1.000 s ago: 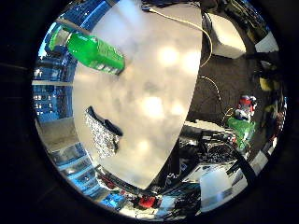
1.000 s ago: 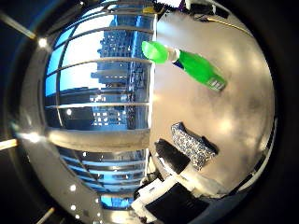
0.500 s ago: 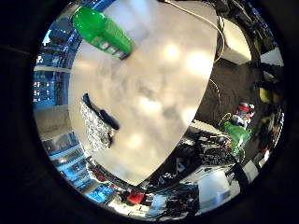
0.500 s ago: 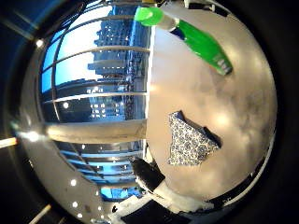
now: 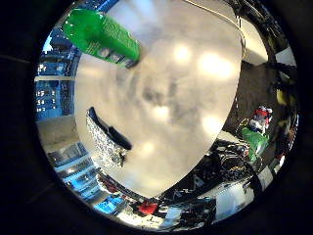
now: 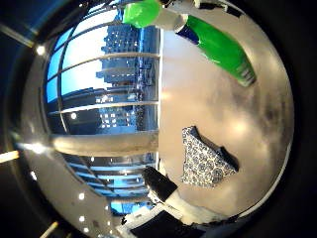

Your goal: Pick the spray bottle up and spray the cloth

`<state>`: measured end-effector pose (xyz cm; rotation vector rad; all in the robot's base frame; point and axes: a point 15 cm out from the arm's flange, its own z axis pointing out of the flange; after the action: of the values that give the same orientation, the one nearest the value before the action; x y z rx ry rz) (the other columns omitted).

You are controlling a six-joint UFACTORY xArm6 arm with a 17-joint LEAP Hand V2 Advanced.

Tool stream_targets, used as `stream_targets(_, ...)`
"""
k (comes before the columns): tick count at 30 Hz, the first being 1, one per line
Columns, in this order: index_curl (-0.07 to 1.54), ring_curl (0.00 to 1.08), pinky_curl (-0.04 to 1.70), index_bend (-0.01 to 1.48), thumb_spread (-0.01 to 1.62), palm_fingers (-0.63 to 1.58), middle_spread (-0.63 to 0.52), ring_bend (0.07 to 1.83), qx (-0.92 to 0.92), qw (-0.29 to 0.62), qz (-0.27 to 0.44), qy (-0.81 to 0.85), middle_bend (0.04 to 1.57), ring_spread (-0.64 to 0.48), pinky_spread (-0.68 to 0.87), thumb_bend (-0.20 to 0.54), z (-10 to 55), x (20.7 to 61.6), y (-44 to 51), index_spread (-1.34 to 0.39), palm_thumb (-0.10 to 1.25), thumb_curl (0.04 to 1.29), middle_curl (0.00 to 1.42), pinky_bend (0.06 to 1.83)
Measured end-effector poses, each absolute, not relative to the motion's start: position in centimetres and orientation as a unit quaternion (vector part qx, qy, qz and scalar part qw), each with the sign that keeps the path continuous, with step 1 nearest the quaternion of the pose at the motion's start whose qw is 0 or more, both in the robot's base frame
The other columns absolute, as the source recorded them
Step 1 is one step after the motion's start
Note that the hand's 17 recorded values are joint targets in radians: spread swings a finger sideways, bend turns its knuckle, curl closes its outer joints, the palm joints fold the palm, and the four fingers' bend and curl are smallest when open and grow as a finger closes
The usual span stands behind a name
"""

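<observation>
The green bottle (image 5: 102, 39) stands on the table (image 5: 186, 103) near the cloth (image 6: 203, 161); the hand, its finger state indiscernible, should centre over the bottle's body.

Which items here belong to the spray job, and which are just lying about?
Job:
green spray bottle, standing on the table
patterned cloth, folded near the table's edge

Lying about:
red and green objects on the floor beyond the table

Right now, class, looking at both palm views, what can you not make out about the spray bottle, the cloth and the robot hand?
- Spray bottle: trigger and nozzle run into the thumb side view's edge; its label print is too small.
- Cloth: little finger side view shows it edge-on, so its pattern is squashed; whether it is wet cannot be told.
- Robot hand: no part clearly shows, so its state is unknown.
</observation>
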<state>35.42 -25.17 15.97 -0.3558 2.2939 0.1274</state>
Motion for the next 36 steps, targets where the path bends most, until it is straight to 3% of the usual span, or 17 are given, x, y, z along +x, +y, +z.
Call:
stream_targets(18, 0.24, 0.27, 0.32, 0.15, 0.96, -0.03, 0.23, 0.31, -0.114, 0.409, 0.055, 0.903, 0.18, 0.22, 0.42, -0.028, 12.7, 39.3, -30.3, -0.1, 0.43, 0.29, 0.29, 0.49)
stream_targets(36, 0.24, 0.28, 0.32, 0.15, 0.97, -0.01, 0.21, 0.36, -0.119, 0.42, 0.051, 0.898, 0.19, 0.25, 0.47, -0.026, 11.3, 42.7, -32.9, -0.1, 0.46, 0.29, 0.3, 0.6)
